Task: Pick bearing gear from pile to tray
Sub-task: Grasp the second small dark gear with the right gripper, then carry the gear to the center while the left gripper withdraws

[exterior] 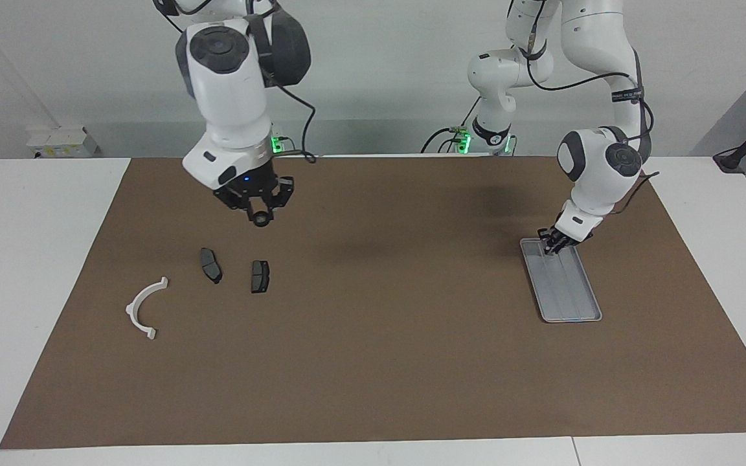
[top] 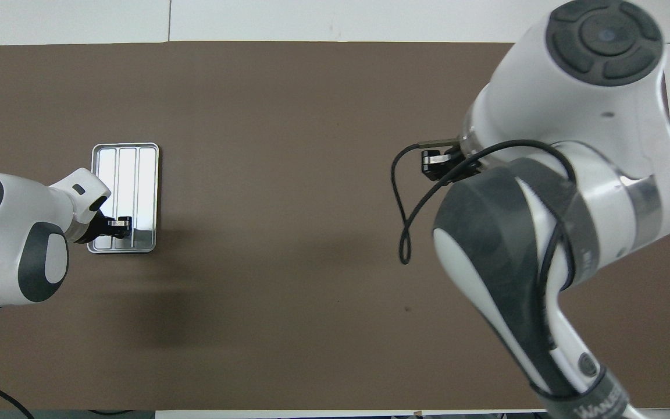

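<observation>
1. Hanging over the mat, the right gripper (exterior: pixel 261 217) grips a small dark ring, the bearing gear (exterior: pixel 260 219).
2. Low at the tray's (exterior: pixel 574 294) robot-side end, the left gripper (exterior: pixel 551 244); finger state cannot be told.
3. Farther out, two brake pads (exterior: pixel 210 265), then the white bracket (exterior: pixel 144 309).

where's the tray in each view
Facing view: the tray lies on the brown mat at the picture's right, under the left gripper.
Overhead view: the tray sits at the picture's left.
Shared landmark: the left gripper over the tray's robot-side end.
</observation>
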Action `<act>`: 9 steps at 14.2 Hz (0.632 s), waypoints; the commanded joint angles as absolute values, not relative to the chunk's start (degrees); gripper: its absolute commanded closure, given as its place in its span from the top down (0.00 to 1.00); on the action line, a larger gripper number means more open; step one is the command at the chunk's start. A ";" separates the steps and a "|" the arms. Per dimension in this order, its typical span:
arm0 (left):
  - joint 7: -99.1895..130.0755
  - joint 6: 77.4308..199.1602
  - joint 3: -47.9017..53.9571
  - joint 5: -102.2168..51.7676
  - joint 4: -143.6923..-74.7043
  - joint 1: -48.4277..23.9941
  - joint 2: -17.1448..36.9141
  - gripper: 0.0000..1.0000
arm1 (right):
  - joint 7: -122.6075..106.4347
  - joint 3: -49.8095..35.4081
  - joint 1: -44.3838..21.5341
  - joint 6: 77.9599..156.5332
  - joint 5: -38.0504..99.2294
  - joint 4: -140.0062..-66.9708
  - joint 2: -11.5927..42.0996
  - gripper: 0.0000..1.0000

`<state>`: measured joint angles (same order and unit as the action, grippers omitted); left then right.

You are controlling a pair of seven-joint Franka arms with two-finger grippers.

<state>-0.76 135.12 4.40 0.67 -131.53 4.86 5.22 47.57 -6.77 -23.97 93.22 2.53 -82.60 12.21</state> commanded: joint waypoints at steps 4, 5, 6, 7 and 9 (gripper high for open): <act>-0.97 139.92 4.83 0.70 -134.30 5.27 4.75 0.01 | 68.01 -6.59 -31.90 107.46 4.83 -88.05 16.95 0.00; -1.14 139.83 4.83 0.70 -134.30 5.27 4.83 0.16 | 69.25 -6.59 -32.43 110.27 4.83 -89.02 18.09 0.00; -1.58 139.40 4.83 0.70 -133.95 5.45 4.83 0.42 | 70.48 -6.59 -33.04 112.56 4.75 -89.56 19.24 0.00; -1.67 138.35 4.83 0.70 -133.25 5.62 4.75 0.58 | 71.88 -6.59 -33.48 115.20 4.75 -90.52 20.21 0.00; -1.41 133.10 4.83 0.70 -129.49 5.54 3.70 1.00 | 73.03 -6.59 -34.10 121.26 4.57 -93.85 21.35 0.00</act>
